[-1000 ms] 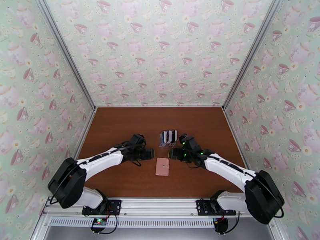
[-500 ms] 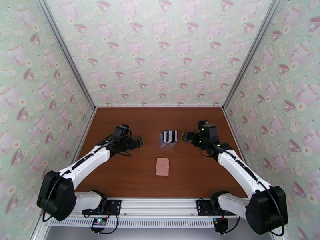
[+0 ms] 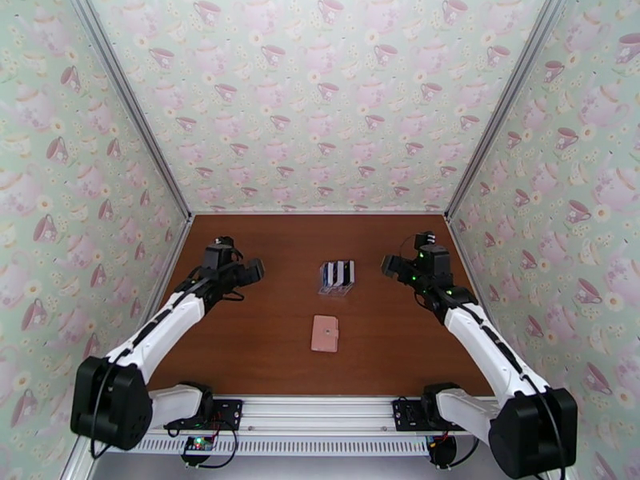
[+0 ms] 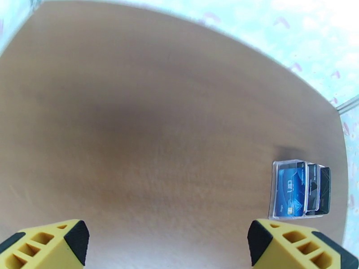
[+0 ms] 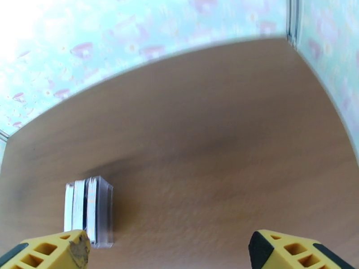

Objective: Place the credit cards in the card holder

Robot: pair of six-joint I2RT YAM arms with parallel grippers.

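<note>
The credit cards (image 3: 337,272) stand upright in a clear slotted rack (image 3: 336,288) at the table's middle; the left wrist view shows a blue card (image 4: 289,190) in front and black ones behind, and the right wrist view shows the cards (image 5: 82,203) edge-on. The card holder (image 3: 325,334), a small pink wallet, lies closed on the table in front of the rack. My left gripper (image 3: 254,270) hovers open to the rack's left. My right gripper (image 3: 388,266) hovers open to its right. Both are empty.
The brown table (image 3: 264,354) is boxed in by patterned walls on the left, back and right. The arms' bases sit on a metal rail (image 3: 320,414) at the near edge.
Both arms have swung outward and back from the card holder, the left one to the left, the right one to the right. The right gripper opened wider. The rack and wallet have not moved.
</note>
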